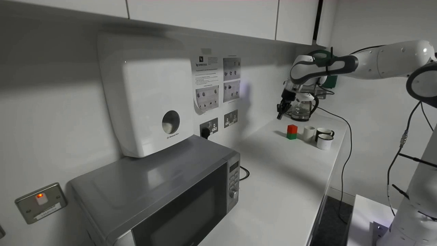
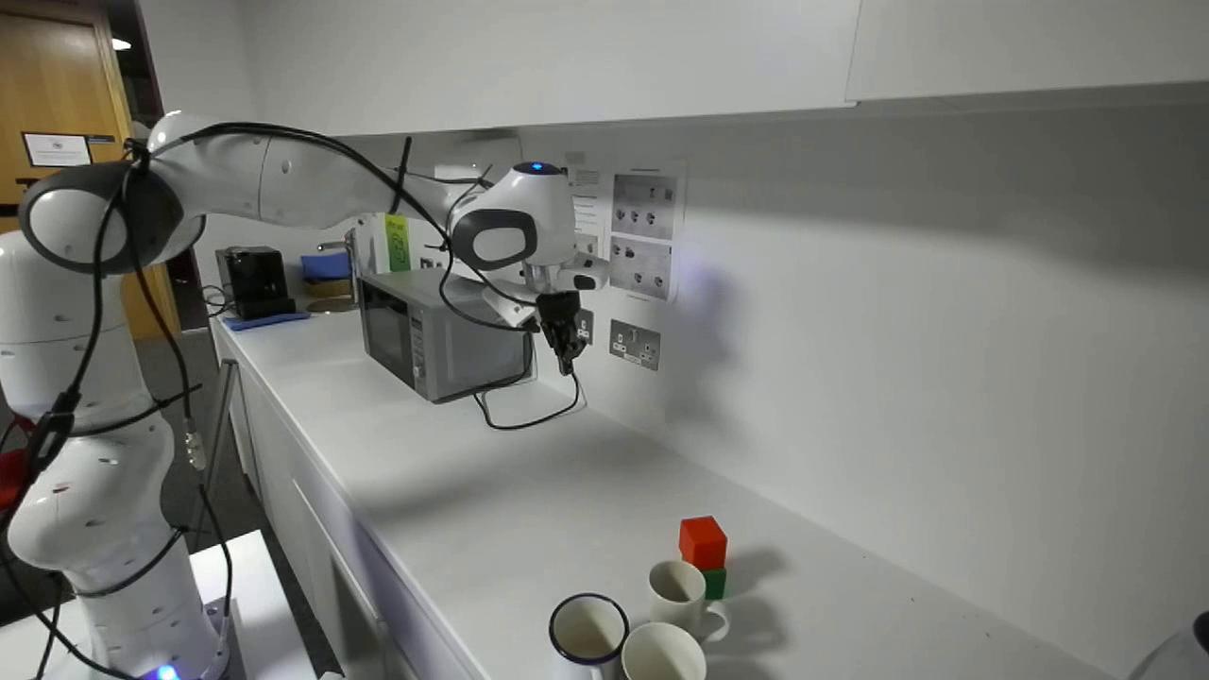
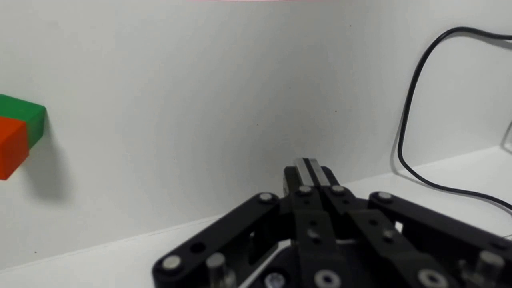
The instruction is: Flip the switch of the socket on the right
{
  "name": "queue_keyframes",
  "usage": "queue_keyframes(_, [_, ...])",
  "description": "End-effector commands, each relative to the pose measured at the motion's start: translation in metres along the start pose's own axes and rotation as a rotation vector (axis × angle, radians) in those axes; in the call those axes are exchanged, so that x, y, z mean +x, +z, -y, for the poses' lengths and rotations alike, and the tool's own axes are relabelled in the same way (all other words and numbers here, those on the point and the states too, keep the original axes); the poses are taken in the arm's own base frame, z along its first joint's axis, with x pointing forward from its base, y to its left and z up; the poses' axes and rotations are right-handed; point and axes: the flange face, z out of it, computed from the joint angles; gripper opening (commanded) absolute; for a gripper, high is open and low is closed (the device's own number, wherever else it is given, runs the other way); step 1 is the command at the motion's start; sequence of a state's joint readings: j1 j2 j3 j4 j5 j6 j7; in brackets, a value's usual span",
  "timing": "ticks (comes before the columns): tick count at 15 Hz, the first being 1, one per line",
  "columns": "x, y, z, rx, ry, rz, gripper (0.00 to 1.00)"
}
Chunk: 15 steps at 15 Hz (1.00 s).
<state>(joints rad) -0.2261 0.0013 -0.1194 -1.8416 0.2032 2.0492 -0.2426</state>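
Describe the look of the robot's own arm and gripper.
The arm is smooth, rounded and white, with dark grey bands around its joints, a small blue light atop the wrist and black cables tied along it. The gripper is black, built of slim jointed bars with round silvery pins and light grey facing on its fingertips.

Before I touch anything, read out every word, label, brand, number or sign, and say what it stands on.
Nothing reads for certain.
Wall notice: heading perhaps "NESPRESSO", blurred; lines too small.
Photo sheet: print too small.
Wall box: mark below round window, too small.
Switch plate: white label, too blurred.
Microwave panel: markings too small.
Door sign: too small.
Yellow-green strip: any print too blurred.
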Motion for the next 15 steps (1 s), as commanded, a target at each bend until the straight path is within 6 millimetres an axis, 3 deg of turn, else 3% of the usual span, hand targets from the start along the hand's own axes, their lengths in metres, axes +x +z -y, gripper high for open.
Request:
queue_keyframes(1, [-0.044,-0.014,-0.007,-0.001,-0.019,-0.010,0.00])
queue_keyframes(7, [-0.079,-0.024,-0.012,-0.003,-0.022,-0.006,0.00])
queue_keyframes(8, [-0.081,-0.025,-0.012,0.000,-0.021,-0.009,0.26])
queue_keyframes(9, [-0.084,-0.026,-0.011,-0.001,-0.021,-0.012,0.28])
queue_keyframes(12, [-0.084,-0.029,-0.008,-0.003,-0.022,-0.041,0.50])
queue_keyframes(13, [-0.075,-0.024,-0.010,0.007,0.002,-0.001,0.31])
queue_keyframes(15, [-0.075,-0.025,-0.008,0.006,-0.003,-0.012,0.47])
